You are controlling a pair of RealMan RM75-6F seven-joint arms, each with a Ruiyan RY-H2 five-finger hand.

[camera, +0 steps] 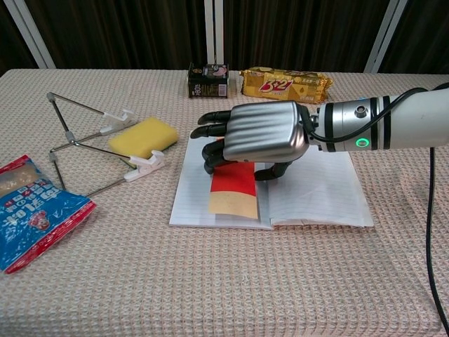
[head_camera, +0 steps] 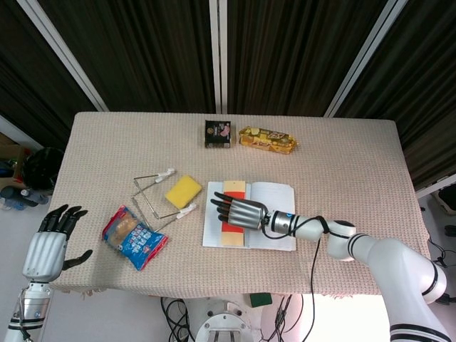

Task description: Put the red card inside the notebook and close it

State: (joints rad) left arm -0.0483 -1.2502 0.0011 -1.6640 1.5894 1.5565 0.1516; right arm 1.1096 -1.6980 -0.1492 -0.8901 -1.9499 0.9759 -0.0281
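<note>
An open white notebook (head_camera: pixel 274 214) (camera: pixel 316 196) lies at the table's front middle. The red card (head_camera: pixel 229 226) (camera: pixel 234 188), with pale yellow ends, lies lengthwise on its left page beside the spine. My right hand (head_camera: pixel 239 212) (camera: pixel 261 132) reaches in from the right, palm down over the card's far half. Its fingers curl down onto the card and its thumb tucks under the palm, gripping it. My left hand (head_camera: pixel 46 246) hangs off the table's front left corner, fingers spread and holding nothing; only the head view shows it.
A yellow sponge (head_camera: pixel 184 190) (camera: pixel 145 137) and a wire frame with white clips (head_camera: pixel 153 196) (camera: pixel 84 151) lie left of the notebook. A blue snack bag (head_camera: pixel 134 237) (camera: pixel 31 214) sits front left. A dark box (head_camera: pixel 218 133) and a yellow biscuit packet (head_camera: pixel 268 140) stand at the back.
</note>
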